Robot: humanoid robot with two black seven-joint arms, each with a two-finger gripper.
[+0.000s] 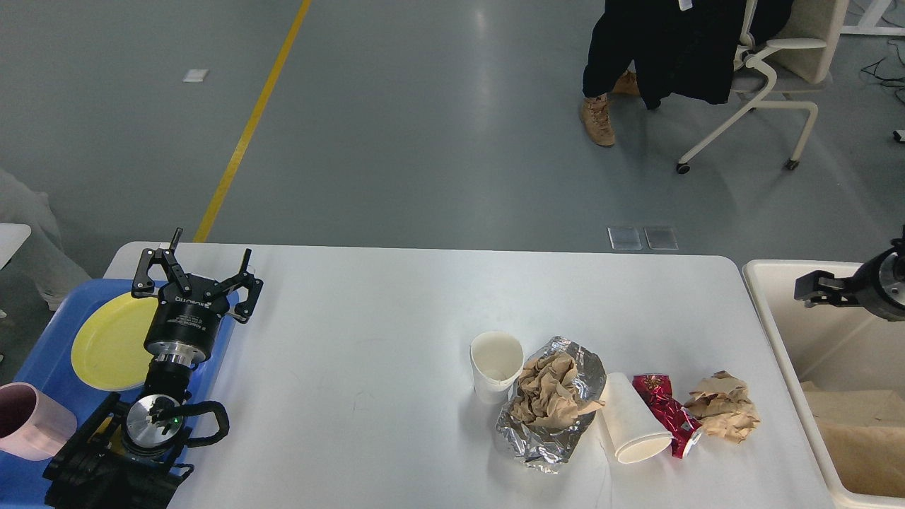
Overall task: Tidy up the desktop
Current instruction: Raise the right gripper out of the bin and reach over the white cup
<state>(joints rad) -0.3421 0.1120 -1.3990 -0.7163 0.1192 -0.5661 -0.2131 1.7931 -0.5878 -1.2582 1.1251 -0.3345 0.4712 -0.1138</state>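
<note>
The white desktop [368,339] carries a cluster of litter at its right front. An upright white paper cup [495,365] stands beside crumpled foil holding brown paper [549,404]. Right of those lie a tipped paper cup [632,418], a red wrapper [665,413] and a crumpled brown paper ball [722,407]. My left gripper [211,249] is open and empty above the table's left end, at the blue tray's edge. My right gripper [820,290] hovers over the cream bin's far left corner, seen side-on, with nothing visibly held.
A blue tray [42,353] at the left holds a yellow plate [106,343] and a pink cup [28,420]. The cream bin [778,332] beside the table's right end has brown paper [859,431] inside. A seated person and chair are beyond the table.
</note>
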